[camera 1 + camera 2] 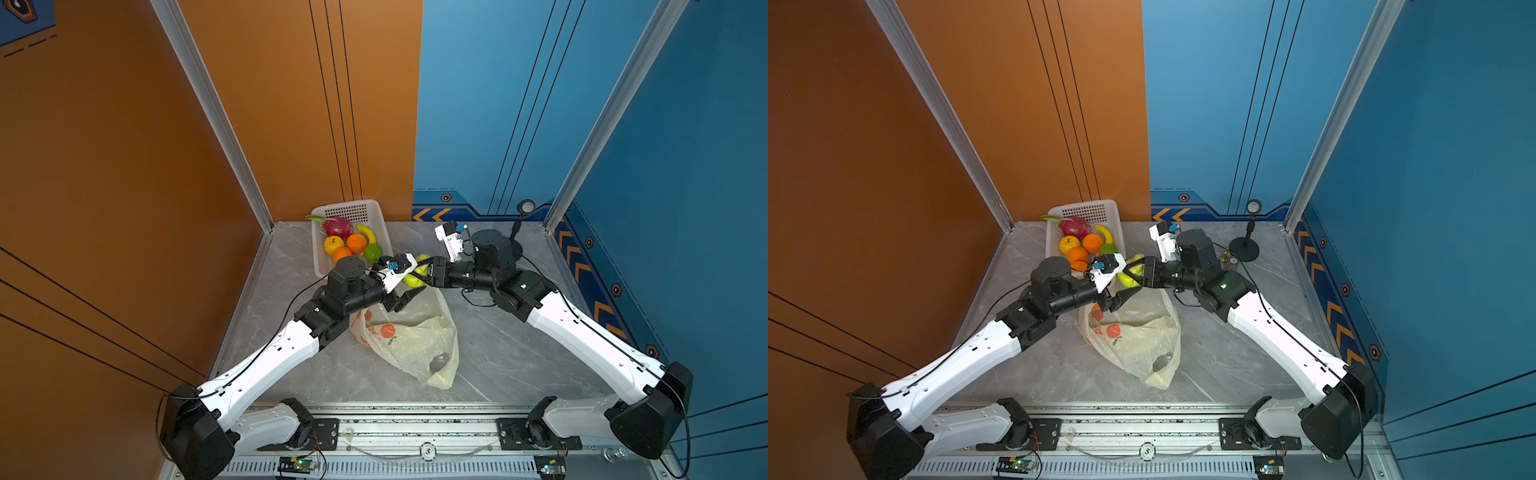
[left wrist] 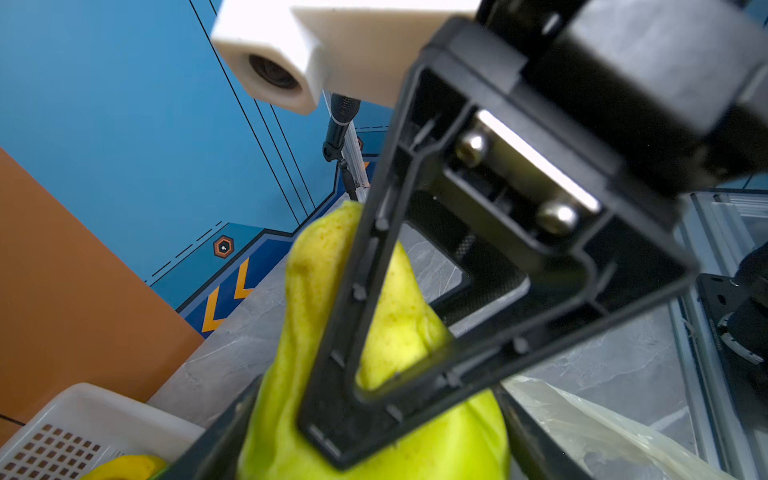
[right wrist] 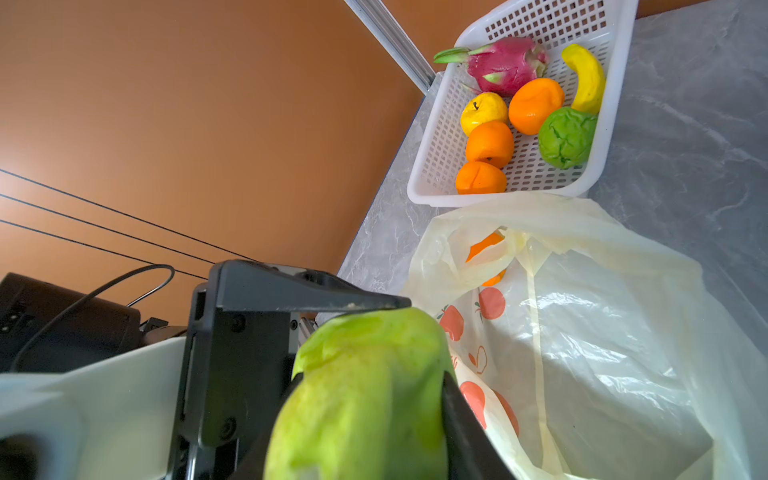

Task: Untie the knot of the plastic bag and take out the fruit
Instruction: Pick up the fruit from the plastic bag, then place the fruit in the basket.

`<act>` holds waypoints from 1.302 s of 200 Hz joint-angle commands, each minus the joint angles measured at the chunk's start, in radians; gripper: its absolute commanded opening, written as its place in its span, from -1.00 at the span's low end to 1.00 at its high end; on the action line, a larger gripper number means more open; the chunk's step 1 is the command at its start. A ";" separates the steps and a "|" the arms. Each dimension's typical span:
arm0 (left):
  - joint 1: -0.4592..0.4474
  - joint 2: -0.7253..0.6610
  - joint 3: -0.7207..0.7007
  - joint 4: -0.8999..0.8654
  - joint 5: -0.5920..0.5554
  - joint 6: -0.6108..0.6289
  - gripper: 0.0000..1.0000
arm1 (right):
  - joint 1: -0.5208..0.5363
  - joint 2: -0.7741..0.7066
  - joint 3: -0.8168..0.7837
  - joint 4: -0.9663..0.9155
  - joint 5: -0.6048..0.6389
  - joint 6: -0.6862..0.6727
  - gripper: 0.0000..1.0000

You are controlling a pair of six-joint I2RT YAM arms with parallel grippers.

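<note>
A green fruit (image 1: 414,281) hangs above the table between both arms. My right gripper (image 1: 428,272) is shut on it, and the right wrist view shows the fruit (image 3: 361,395) squeezed between its fingers. From the other side my left gripper (image 1: 409,290) is closing around the same fruit (image 2: 374,449), with a finger on each side. The plastic bag (image 1: 415,332) lies slack beneath them with its mouth open (image 3: 602,332). No knot is in view. Several more fruit, including oranges and a pink dragon fruit (image 1: 337,226), lie in the white basket (image 1: 353,204).
The basket (image 1: 1088,203) stands at the back left against the orange wall, with a yellow banana (image 3: 586,79) in it too. At the back right are a black round-based stand (image 1: 1246,249) and a small bottle (image 1: 1225,261). A dark patch shows through the bag's near end (image 1: 438,363).
</note>
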 commanded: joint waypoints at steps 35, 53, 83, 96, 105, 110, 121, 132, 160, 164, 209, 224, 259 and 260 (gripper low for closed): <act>-0.004 0.006 0.042 0.040 -0.092 -0.047 0.05 | 0.014 -0.015 0.032 -0.030 -0.008 0.002 0.20; 0.011 0.006 0.058 0.027 -0.168 -0.089 -0.01 | 0.009 -0.040 0.030 -0.030 0.038 -0.001 0.56; 0.081 0.033 0.123 -0.039 -0.270 -0.182 -0.11 | -0.003 -0.087 0.010 -0.020 0.124 -0.003 0.83; 0.118 0.062 0.162 -0.098 -0.311 -0.226 -0.14 | -0.008 -0.103 -0.005 -0.010 0.152 0.002 0.92; 0.148 0.084 0.193 -0.133 -0.327 -0.262 -0.16 | -0.012 -0.109 -0.012 -0.005 0.165 0.007 0.96; 0.167 0.098 0.209 -0.156 -0.333 -0.284 -0.17 | -0.013 -0.112 -0.014 -0.003 0.172 0.009 0.98; 0.209 0.128 0.238 -0.188 -0.338 -0.331 -0.19 | -0.014 -0.114 -0.016 -0.005 0.182 0.010 1.00; 0.248 0.163 0.270 -0.208 -0.337 -0.372 -0.19 | -0.015 -0.111 -0.016 -0.010 0.188 0.009 0.99; 0.321 0.278 0.384 -0.326 -0.336 -0.431 -0.20 | -0.013 -0.098 -0.013 -0.022 0.183 0.010 0.99; 0.329 0.294 0.406 -0.346 -0.336 -0.441 -0.20 | -0.013 -0.096 -0.012 -0.025 0.181 0.011 0.99; 0.390 0.507 0.616 -0.566 -0.358 -0.542 -0.21 | -0.013 -0.083 -0.003 -0.054 0.184 0.012 0.99; 0.401 0.558 0.664 -0.612 -0.349 -0.573 -0.22 | -0.013 -0.081 -0.003 -0.058 0.188 0.012 0.99; 0.419 0.682 0.773 -0.732 -0.330 -0.625 -0.24 | -0.013 -0.075 0.003 -0.070 0.187 0.019 0.99; 0.420 0.687 0.777 -0.735 -0.329 -0.625 -0.24 | -0.013 -0.074 0.003 -0.072 0.187 0.018 0.99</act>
